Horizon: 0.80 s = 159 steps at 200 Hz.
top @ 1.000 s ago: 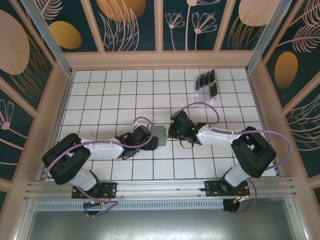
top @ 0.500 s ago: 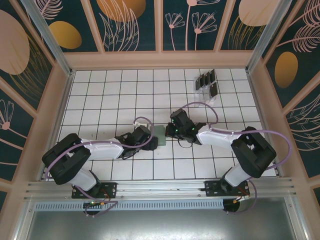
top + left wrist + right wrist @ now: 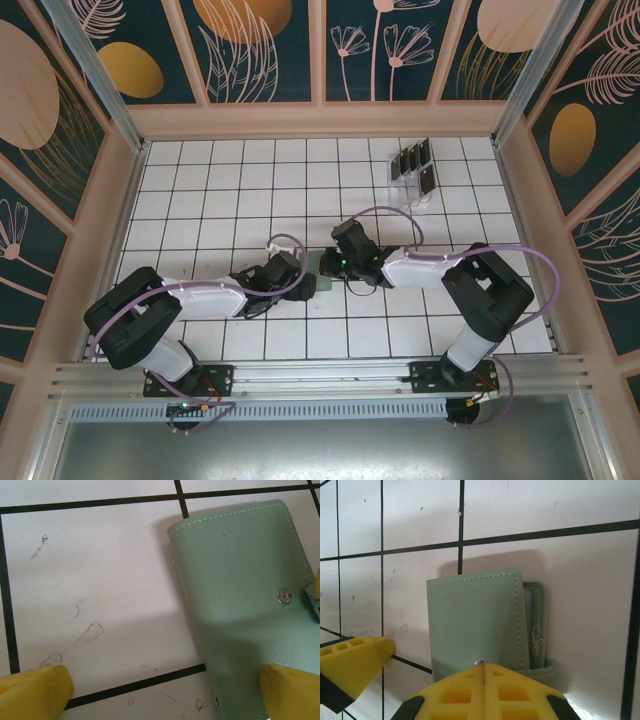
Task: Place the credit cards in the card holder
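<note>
From above, I am watching both arms reaching toward the middle of the tiled table (image 3: 230,190). The left gripper (image 3: 300,280) and the right gripper (image 3: 338,268) are meeting over the green card holder (image 3: 323,285), which is lying flat between them, mostly covered by the two heads. At the far right, a clear rack (image 3: 405,185) is standing with the dark credit cards (image 3: 426,181) sitting upright in it, well apart from the holder.

On the left wrist camera, the left gripper (image 3: 160,692) is standing with its jaws spread wide and gripping nothing. One yellow fingertip (image 3: 32,692) is hanging over bare tile at the lower left, and the other is lying over the near corner of the card holder (image 3: 240,580). The holder is lying closed, stitched edge up, with a small metal stud (image 3: 284,596) showing near its right side.

On the right wrist camera, the right gripper (image 3: 485,680) is showing its jaws pressed together, tip against tip. It is sitting right at the near edge of the card holder (image 3: 472,620), beside the stud (image 3: 480,661) and the snap tab (image 3: 540,672). I cannot tell whether anything is pinched between the tips. Another yellow fingertip (image 3: 352,662) is poking in at the lower left, just beside the holder and not touching it.
</note>
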Motion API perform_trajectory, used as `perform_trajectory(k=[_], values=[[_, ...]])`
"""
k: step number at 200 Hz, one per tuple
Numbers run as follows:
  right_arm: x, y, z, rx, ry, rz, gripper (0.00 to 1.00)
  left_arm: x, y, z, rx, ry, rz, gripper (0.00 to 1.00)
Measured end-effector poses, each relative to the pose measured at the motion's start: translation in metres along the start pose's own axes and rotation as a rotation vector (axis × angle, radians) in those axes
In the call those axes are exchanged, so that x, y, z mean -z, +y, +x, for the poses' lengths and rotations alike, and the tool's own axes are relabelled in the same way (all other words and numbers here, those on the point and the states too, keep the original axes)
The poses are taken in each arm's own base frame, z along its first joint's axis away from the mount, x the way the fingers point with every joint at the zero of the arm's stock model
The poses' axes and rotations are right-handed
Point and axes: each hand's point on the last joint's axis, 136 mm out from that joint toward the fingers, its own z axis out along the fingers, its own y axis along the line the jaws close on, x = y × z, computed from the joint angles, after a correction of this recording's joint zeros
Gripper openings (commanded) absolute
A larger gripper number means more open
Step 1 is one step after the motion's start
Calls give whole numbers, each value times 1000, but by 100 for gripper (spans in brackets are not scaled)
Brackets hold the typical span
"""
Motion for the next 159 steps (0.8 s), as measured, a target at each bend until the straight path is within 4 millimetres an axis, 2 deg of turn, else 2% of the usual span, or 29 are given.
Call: perform_trajectory(k=[57,130,159], values=[[-3,6,-6,-7,-11,-13,0,0,0,0,0,-2,2,99],[-23,7,-6,-19,6,-18,0,1,0,0,3,-10,11,99],[-26,11,-7,-15,2,-30,0,8,2,-2,13,-22,14,99]])
